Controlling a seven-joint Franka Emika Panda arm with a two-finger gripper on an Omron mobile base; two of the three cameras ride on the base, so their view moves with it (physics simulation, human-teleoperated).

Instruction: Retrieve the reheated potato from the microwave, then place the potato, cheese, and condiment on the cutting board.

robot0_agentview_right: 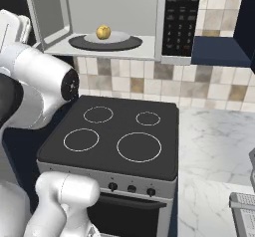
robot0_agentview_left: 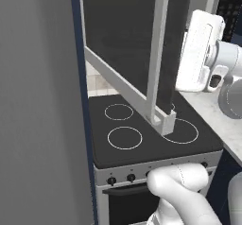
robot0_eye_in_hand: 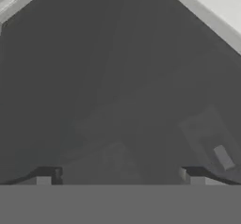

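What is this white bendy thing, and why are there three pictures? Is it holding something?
The white bendy thing is a robot arm in a pretend, computer-drawn kitchen. Two cameras sit behind it, one to its left and one to its right, so two pictures show the same place from two sides. The third camera sits on its hand and looks along its fingers, the two small dark tips at the bottom. They are spread apart and hold nothing. That camera is looking at dark glass close up, probably the door.

Below is a black stove with white rings. Above it is the microwave with its door swung open. Inside, a yellow potato sits on a plate. The robot should take it out.
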